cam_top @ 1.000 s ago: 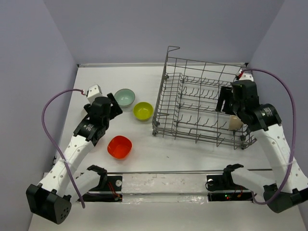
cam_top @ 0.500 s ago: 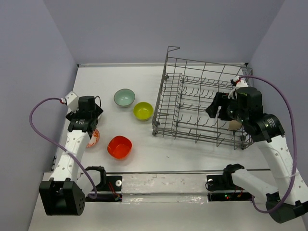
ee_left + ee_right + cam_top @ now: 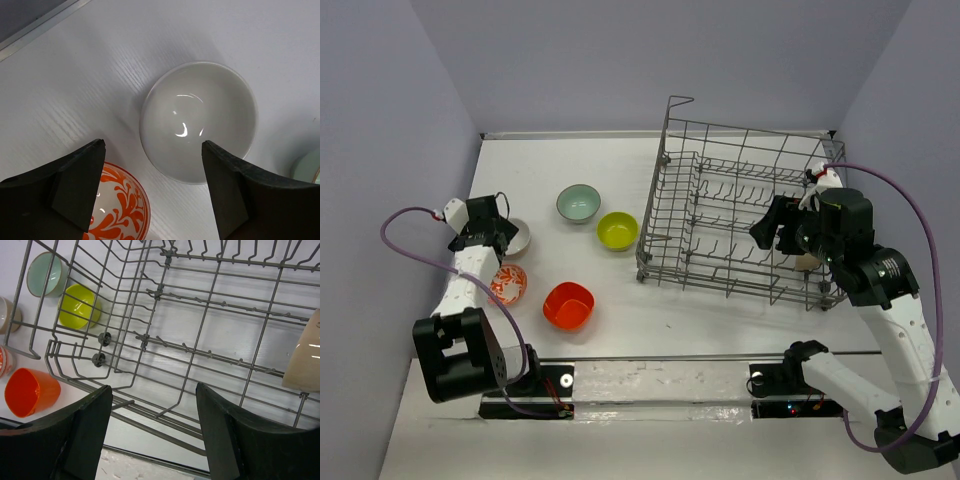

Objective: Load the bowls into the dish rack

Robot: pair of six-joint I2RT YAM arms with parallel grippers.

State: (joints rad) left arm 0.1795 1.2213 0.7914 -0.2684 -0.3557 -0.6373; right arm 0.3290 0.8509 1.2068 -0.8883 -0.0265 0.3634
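Note:
My left gripper [image 3: 152, 192] is open and empty above a white bowl [image 3: 198, 121], seen in the top view [image 3: 515, 238] at the table's left. A white bowl with red patterning [image 3: 507, 283] [image 3: 112, 210] lies just nearer. A pale teal bowl [image 3: 579, 203], a lime-yellow bowl [image 3: 617, 231] and an orange-red rounded-square bowl [image 3: 568, 305] sit left of the grey wire dish rack [image 3: 745, 215]. My right gripper [image 3: 155, 432] is open and empty above the rack's near side. A cream bowl [image 3: 305, 360] stands on edge in the rack's right end [image 3: 808, 260].
The rack [image 3: 200, 325] fills the right half of the table, its tall grid sides rising toward my right arm. A clear strip [image 3: 660, 385] runs along the near edge between the arm bases. Grey walls close the left, back and right sides.
My left arm has swung left and back toward its base, uncovering the white and red-patterned bowls. My right gripper has drawn back a little.

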